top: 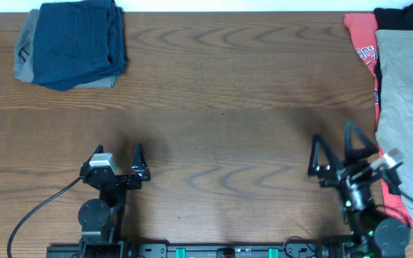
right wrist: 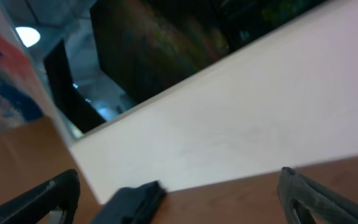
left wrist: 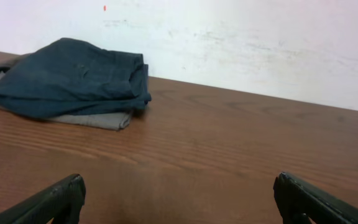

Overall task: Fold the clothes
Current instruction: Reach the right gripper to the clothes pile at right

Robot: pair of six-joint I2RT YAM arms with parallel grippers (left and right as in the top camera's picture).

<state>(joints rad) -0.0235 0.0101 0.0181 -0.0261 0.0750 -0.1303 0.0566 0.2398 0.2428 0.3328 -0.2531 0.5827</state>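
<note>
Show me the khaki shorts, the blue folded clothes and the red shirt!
khaki shorts (top: 411, 100): overhead view, middle of the wrinkled fabric.
blue folded clothes (top: 77, 39): overhead view, centre of the top layer.
red shirt (top: 357, 32): overhead view, the corner sticking out beside the shorts.

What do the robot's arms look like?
Both arms are black with round joints. Instead of hands, the left gripper and right gripper each have two pointy black fingers. A silver box sits on each wrist, and a black cable trails from the left.

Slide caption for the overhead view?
Left gripper and right gripper open; khaki shorts far right, navy pile top left.
</note>
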